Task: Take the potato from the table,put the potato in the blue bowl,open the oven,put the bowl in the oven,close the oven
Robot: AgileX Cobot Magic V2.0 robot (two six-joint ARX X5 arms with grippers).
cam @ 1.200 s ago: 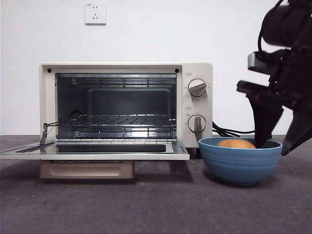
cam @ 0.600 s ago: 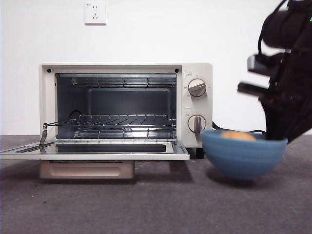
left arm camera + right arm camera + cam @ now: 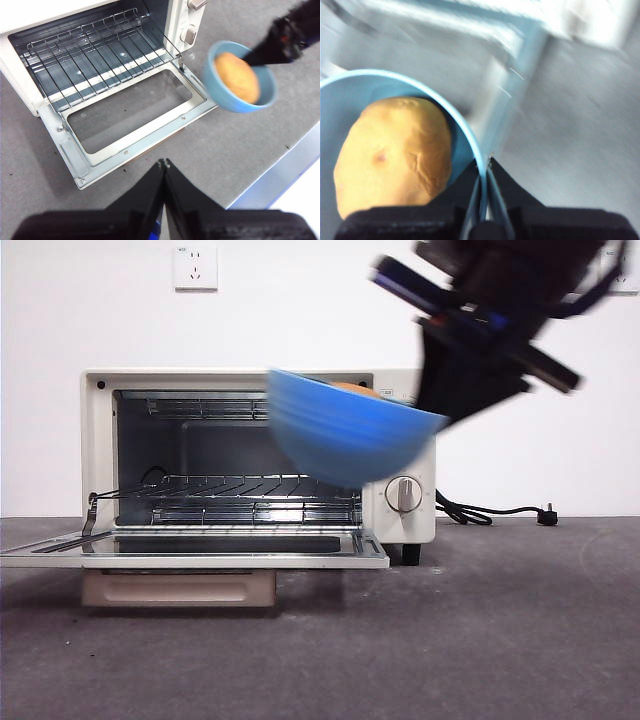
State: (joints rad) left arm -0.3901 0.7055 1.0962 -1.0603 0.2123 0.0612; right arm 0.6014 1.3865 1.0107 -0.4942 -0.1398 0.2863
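Lifted off table: blue bowl (image 3: 352, 436) with potato (image 3: 395, 155), rim pinched between right gripper (image 3: 484, 172) jaws, before open oven (image 3: 258, 470); left gripper (image 3: 164, 162) closed, empty.

A bare test bench: grey table (image 3: 480, 640), blank white wall (image 3: 300, 310), two sockets (image 3: 195, 267), toaster oven (image 3: 250, 455).

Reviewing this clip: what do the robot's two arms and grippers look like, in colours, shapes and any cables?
Both grippers have two flat black jaws tapering to thin tips. The left gripper rises from a broad black block with a small blue patch at its base. The right gripper sits on a dark, bulky arm; the front view shows black angular housings, a blue-edged part and black cable looping near the top. No legible markings.
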